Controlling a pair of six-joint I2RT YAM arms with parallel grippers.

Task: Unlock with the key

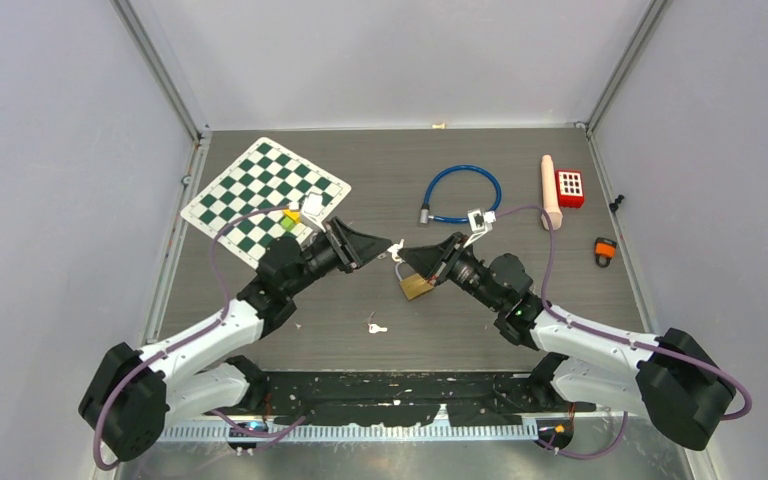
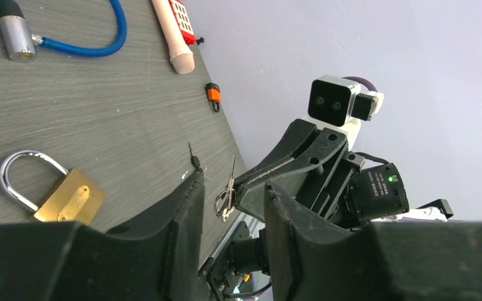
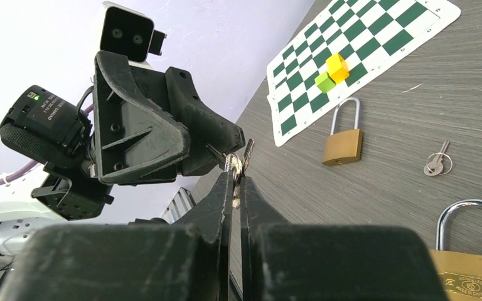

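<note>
Aloft, right gripper (image 3: 235, 172) pinched shut on key (image 3: 246, 152), left gripper (image 2: 232, 185) facing it, half open, fingers (image 2: 182, 216) apart either side of that key, padlock (image 1: 416, 285) on table (image 1: 570, 300) just below the right gripper.

Grey table (image 1: 390, 160), chessboard (image 1: 265, 195), blue cable lock (image 1: 463, 192), brass padlock (image 1: 416, 285) (mid-table), loose key (image 1: 376, 327).

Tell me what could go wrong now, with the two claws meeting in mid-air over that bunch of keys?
1. The keys are pinched only at the very tip of the right claw, above the table. The left claw stands open around them, so a clumsy handover might drop them.
2. The claws are almost touching and could bump.
3. A crooked grip could make lining up with the padlock hard.
</note>
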